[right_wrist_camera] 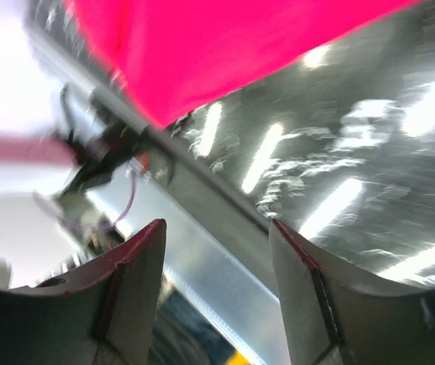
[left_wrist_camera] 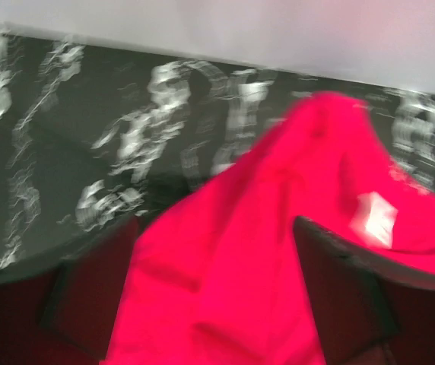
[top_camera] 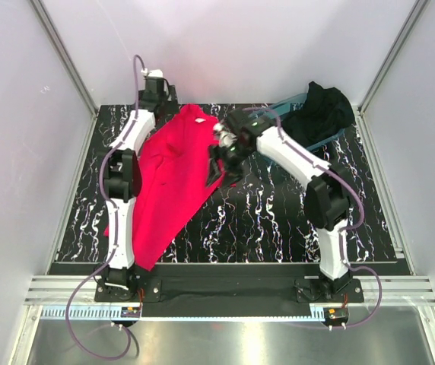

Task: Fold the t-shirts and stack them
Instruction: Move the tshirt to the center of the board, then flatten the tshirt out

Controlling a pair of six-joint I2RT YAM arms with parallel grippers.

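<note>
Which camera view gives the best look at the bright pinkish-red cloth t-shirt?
Top external: the bright pinkish-red cloth t-shirt shows nearly whole, spread diagonally on the dark marbled table, partly hidden by the left arm. Left wrist shows a blurred stretch with its white label; right wrist only an edge at the top.

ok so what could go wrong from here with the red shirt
The red shirt lies skewed and rumpled, with one corner at the near edge of the table: a fold may come out crooked, or the shirt could slide off. Cloth lies beyond the open fingers of the left hand and might bunch up when that hand grips it.
</note>
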